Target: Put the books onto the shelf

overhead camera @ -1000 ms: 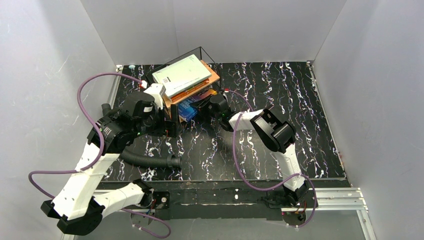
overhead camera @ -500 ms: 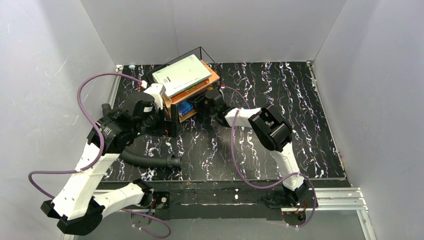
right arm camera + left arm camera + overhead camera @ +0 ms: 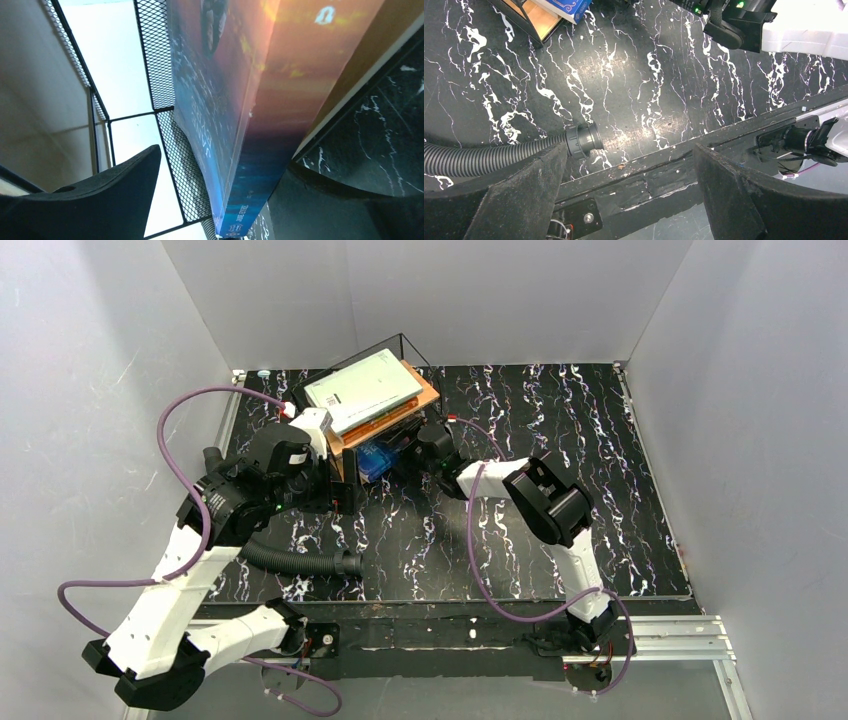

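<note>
The shelf point(image 3: 432, 392) stands near the far left corner of the worktop point(image 3: 560, 420). A pale grey-green book point(image 3: 362, 388) tops a stack on its upper board, and I cannot count the books under it. The blue book point(image 3: 375, 458) lies on the lower board, one end jutting out. The right hand point(image 3: 408, 448) is released, its fingers spread to either side of that end. The left hand point(image 3: 629, 150) hangs wide open and empty. No book lies loose on the worktop, so the task looks nearly done, though the blue book may need a push.
</note>
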`<state>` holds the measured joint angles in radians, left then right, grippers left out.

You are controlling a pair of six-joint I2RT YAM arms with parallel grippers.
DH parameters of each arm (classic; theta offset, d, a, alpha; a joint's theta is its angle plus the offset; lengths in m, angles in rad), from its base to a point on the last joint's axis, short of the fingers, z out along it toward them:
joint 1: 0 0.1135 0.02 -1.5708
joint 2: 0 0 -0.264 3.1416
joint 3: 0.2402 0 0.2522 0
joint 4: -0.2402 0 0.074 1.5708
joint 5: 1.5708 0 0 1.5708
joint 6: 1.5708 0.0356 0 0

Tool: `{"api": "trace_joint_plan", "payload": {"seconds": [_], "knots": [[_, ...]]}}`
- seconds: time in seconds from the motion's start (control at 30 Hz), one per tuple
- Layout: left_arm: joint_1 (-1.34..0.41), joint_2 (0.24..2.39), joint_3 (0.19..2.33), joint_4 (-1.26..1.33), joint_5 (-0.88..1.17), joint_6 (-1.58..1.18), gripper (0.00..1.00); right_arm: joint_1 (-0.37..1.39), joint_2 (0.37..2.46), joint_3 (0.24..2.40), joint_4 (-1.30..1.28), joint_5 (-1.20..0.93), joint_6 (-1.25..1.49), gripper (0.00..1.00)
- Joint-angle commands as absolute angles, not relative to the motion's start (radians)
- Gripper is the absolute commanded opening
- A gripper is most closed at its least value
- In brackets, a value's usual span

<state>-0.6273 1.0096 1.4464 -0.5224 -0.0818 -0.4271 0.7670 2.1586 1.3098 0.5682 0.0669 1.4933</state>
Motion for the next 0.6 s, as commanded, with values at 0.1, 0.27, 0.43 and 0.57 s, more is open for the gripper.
{"api": "trace_joint_plan", "payload": {"seconds": [0.1,0.27,0.43,0.57], "knots": [[-0.623,1.004,1.429,-0.541,-0.076,-0.434,0.98,0.772,2.062,1.276,0.585,0.059,1.469,0.80],[-0.623,1.007,1.428,-0.537,-0.075,-0.433,0.98,0.774,2.038,1.232,0.582,0.071,1.447,0.70],[-0.623,1.007,1.428,-0.534,-0.071,-0.433,0.98,0.774,2.049,1.232,0.606,0.057,1.434,0.43],[-0.623,1.001,1.428,-0.536,-0.073,-0.430,0.98,0.774,2.065,1.243,0.633,0.040,1.441,0.14]]}}
